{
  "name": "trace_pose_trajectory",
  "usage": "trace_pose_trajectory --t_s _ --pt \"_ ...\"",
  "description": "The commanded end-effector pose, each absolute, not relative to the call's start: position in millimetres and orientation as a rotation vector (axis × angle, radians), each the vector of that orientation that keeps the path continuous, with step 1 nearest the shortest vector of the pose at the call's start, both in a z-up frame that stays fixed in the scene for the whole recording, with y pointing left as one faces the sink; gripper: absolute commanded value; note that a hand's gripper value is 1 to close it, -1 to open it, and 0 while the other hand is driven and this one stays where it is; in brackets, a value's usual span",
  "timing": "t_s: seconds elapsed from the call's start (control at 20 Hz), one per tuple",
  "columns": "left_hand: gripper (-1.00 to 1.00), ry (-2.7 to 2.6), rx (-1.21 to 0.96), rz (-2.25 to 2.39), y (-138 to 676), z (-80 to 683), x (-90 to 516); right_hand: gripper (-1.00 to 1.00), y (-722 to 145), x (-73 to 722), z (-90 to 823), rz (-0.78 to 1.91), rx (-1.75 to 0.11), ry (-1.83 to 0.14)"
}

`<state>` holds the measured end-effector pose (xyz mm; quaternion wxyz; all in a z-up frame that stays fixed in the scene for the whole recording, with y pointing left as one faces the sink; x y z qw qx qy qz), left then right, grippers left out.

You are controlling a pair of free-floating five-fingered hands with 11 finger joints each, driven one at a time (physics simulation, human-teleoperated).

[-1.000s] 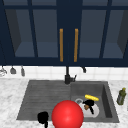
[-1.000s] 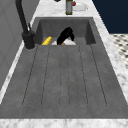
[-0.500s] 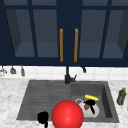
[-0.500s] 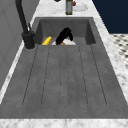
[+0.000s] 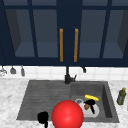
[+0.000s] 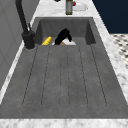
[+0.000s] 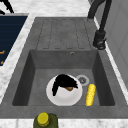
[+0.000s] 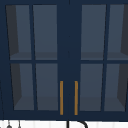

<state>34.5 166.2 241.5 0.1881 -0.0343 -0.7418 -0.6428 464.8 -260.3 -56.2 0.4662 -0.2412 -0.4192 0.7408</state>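
The right hand [image 5: 90, 104] hangs low in the sink basin [image 7: 105, 82], directly over a white plate [image 7: 75, 98] that lies flat on the basin floor. Its fingers [image 7: 55, 88] droop downward and curl round a small brown object [image 7: 69, 88], seemingly pinching it just above the plate's middle; what that brown piece is cannot be told. In the left side view the same hand [image 6: 63, 35] shows as a dark shape leaning over the plate's far edge. Just beside the plate, on the faucet side, lies a yellow corn cob [image 7: 90, 94], close to the rim but apparently not on it; its long axis runs front to back in the right side view, roughly parallel to the basin's side wall, and it sits between the plate and that wall. The drain [image 7: 82, 80] is near the cob's far end. The left hand [image 5: 43, 117] floats well apart, in front of the counter, its fingers gathered into a loose curl with nothing in them, next to a large red ball [image 5: 67, 115]. The right hand is therefore much the nearer to both plate and cob. A black faucet [image 5: 67, 76] stands behind the sink, and a green bottle [image 5: 121, 96] stands on the table at the right.
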Motion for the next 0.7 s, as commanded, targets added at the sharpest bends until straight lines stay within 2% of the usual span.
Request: trace_pose_trajectory --t_s 0.0,0.65 --pt "0.0 -2.087 -0.096 -1.808 166 242 34 -1.0 -260 475 -57 1.809 -0.596 -1.024" --pt "0.0 -2.087 -0.096 -1.808 166 242 34 -1.0 -249 497 -83 1.835 -0.647 -1.004"
